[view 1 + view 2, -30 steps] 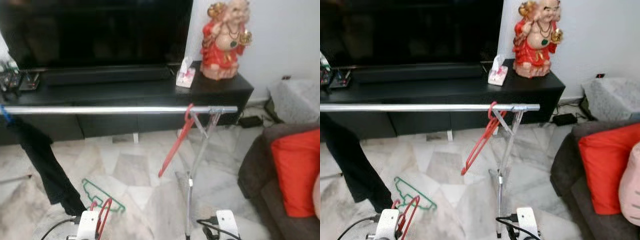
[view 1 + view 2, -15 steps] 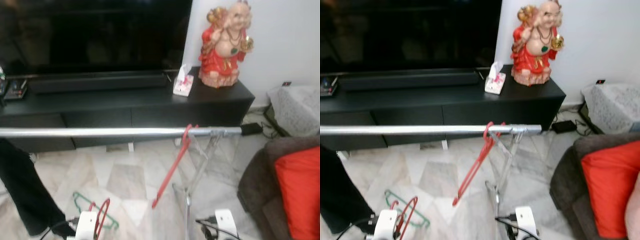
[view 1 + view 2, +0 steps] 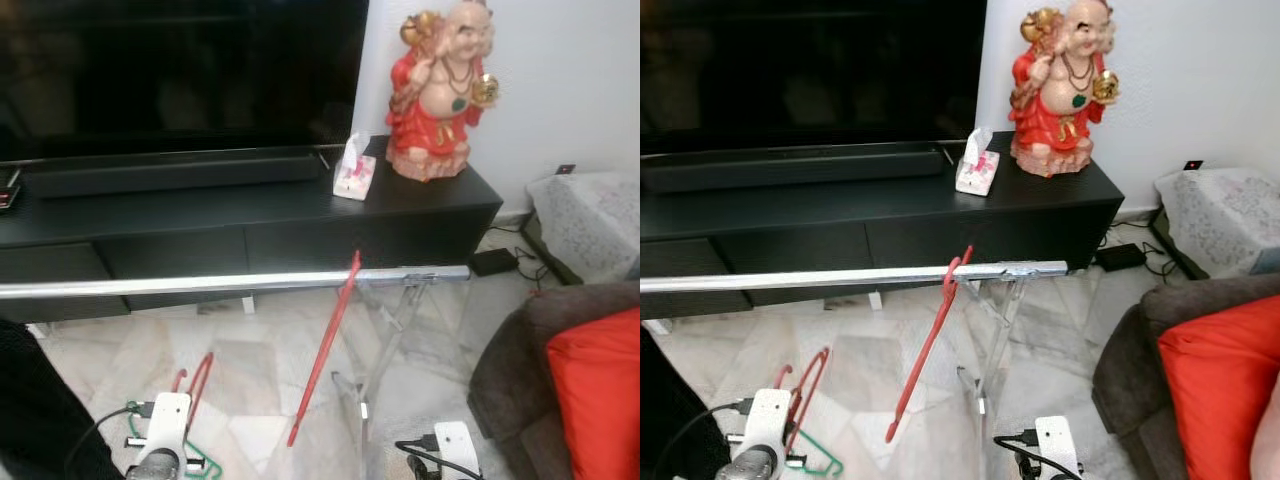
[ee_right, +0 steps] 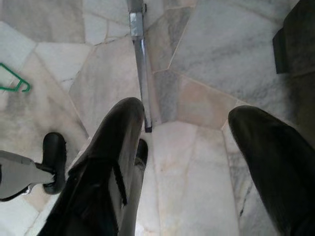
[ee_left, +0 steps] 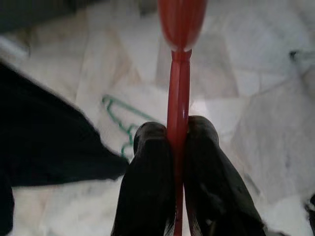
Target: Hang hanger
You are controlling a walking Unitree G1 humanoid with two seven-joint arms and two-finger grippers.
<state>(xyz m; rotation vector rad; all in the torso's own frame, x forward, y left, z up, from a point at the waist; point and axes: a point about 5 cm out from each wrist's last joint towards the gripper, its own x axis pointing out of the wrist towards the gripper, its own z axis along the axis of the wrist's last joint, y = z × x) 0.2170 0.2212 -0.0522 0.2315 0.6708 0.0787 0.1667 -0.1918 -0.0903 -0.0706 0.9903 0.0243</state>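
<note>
A red hanger (image 5: 178,83) stands upright between the fingers of my left gripper (image 5: 177,129), which is shut on it; in the left eye view it rises low at the left (image 3: 196,385). A silver rail (image 3: 200,283) runs across in front of me on a folding stand. A second red hanger (image 3: 325,350) hangs from the rail near its right end, slanting down. On the marble floor lies a green hanger (image 3: 190,465). My right gripper (image 4: 186,109) is open and holds nothing, low above the stand's foot bar (image 4: 140,49).
A black garment (image 3: 30,400) hangs at the far left of the rail. Behind the rail stands a black TV cabinet (image 3: 250,215) with a tissue box (image 3: 350,175) and a red statue (image 3: 440,90). A dark sofa with a red cushion (image 3: 590,390) is at the right.
The camera has moved, so the rail sits lower in the picture and the cabinet looks nearer. The red hanger in my left gripper shows a little higher.
</note>
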